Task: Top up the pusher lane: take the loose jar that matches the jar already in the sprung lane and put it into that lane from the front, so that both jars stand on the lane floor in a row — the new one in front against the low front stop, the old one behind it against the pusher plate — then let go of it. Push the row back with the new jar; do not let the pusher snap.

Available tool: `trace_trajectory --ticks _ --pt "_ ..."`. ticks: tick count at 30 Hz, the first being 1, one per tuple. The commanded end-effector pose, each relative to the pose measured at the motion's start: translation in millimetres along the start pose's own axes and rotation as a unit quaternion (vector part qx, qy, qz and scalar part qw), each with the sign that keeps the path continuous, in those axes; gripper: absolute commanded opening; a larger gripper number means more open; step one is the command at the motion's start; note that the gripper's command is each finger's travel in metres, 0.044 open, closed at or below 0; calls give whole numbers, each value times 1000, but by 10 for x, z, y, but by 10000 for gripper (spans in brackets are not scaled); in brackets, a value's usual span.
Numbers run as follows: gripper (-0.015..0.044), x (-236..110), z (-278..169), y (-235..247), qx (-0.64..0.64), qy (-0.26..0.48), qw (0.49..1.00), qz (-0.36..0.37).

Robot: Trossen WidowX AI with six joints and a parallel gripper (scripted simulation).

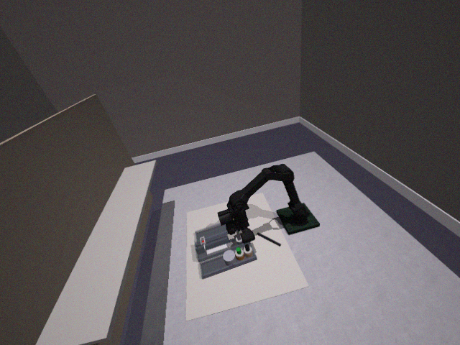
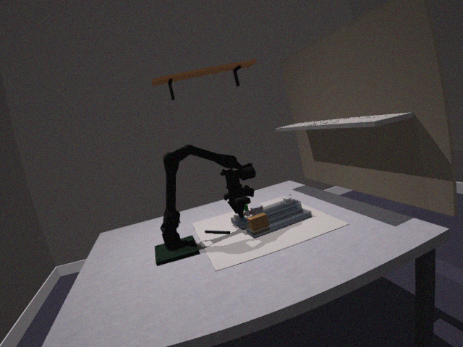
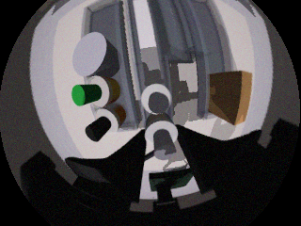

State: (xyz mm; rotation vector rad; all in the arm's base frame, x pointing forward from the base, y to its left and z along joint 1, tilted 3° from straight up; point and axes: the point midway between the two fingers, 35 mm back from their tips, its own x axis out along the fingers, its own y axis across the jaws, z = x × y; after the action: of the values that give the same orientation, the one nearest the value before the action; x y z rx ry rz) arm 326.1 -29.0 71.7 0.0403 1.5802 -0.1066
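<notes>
My gripper (image 3: 160, 130) (image 2: 241, 215) is shut on a jar with a white shoulder and a grey cap (image 3: 164, 145). A matching white and grey jar (image 3: 156, 98) is directly behind it in the sprung lane (image 3: 166, 33). The two are in a row and look very close; whether they touch cannot be told. The held jar is at the lane's front end and looks upright. Its base, the front stop and the pusher plate are hidden or too unclear to tell, so I cannot tell whether it stands on the lane floor.
A side tray (image 1: 213, 268) holds a pale round tub (image 1: 228, 256) (image 3: 90, 54), a green-capped jar (image 1: 238, 254) (image 3: 87, 94) and a black-capped jar (image 1: 247, 251) (image 3: 99, 128). An orange block (image 2: 257, 223) (image 3: 230, 96) is on the other side. A black rod (image 1: 268, 239) (image 2: 217, 232) lies near the base.
</notes>
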Motion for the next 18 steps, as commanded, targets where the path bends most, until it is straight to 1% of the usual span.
trace_trajectory --ticks 1,18 --pt "0 -29 80 -1 0 -12 1000 0" --pt "0 -53 146 -1 0 -12 1000 0"
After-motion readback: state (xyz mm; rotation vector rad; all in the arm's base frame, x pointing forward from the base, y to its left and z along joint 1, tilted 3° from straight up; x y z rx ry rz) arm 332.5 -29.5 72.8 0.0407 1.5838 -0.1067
